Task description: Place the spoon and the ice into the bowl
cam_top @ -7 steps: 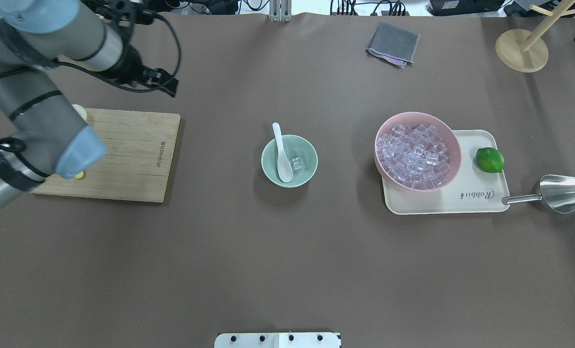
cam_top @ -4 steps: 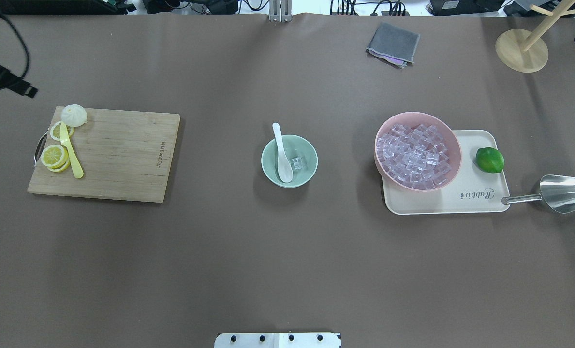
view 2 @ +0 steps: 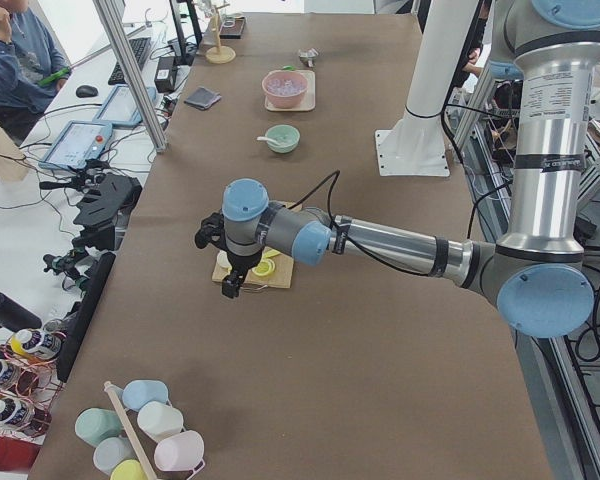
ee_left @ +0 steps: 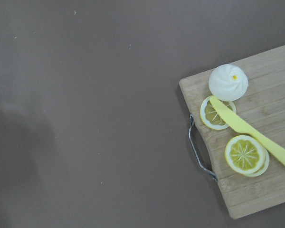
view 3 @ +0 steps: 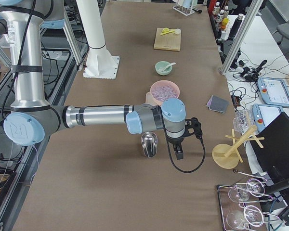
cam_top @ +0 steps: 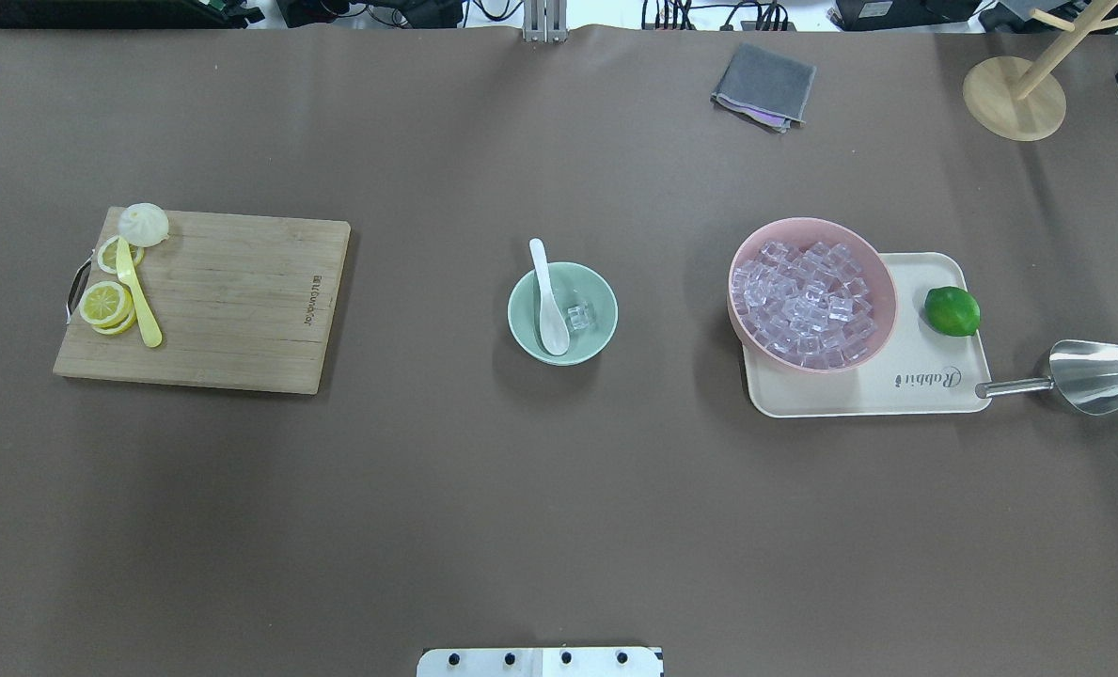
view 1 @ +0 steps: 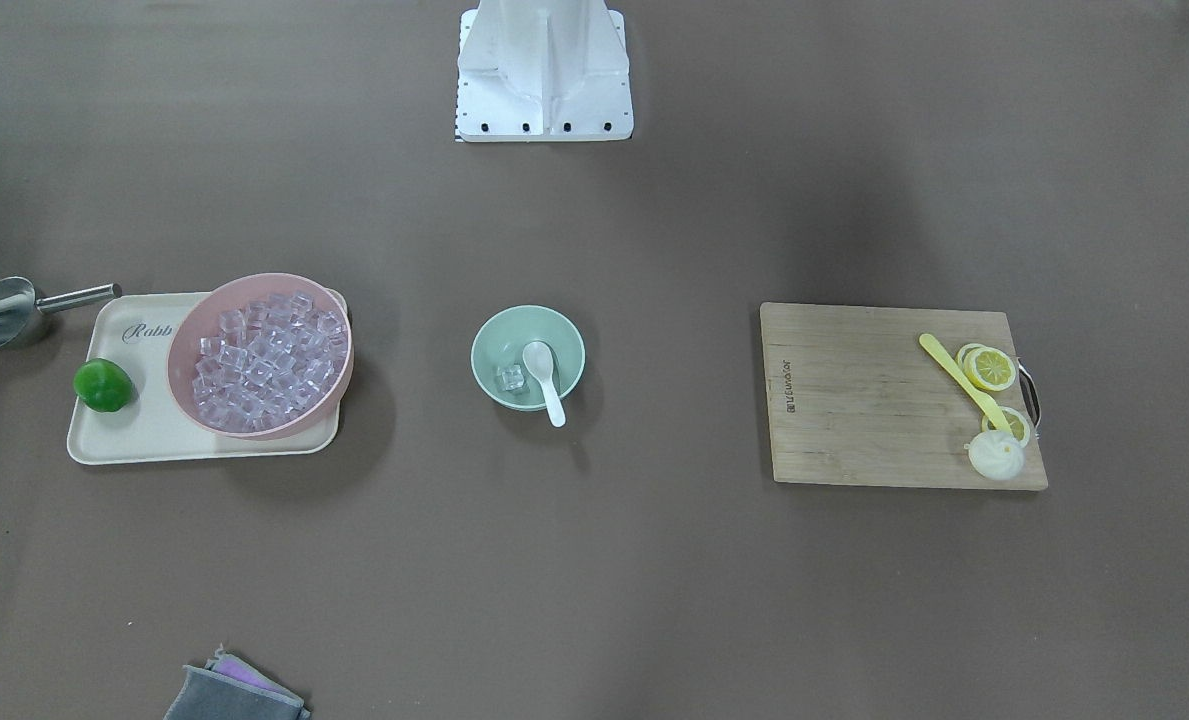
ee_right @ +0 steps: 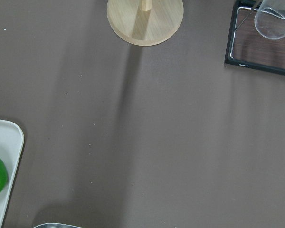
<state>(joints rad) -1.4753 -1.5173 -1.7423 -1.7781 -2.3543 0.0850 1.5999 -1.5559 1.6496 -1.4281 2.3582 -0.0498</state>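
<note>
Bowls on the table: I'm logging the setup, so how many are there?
2. The mint-green bowl sits at the table's centre, holding the spoon and ice; the pink bowl, heaped with ice cubes, sits on the cream tray to the robot's right. None seem hidden.

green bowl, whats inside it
The bowl holds the spoon and one ice cube beside it; the handle sticks out over the rim. The floor under the scoop is hidden.

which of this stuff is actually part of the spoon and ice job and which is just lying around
Job: spoon, ice cube, green bowl.
Lying about: pink bowl, tray, lime, steel scoop, cutting board, lemon slices, yellow knife, bun, grey cloth, wooden stand.
</note>
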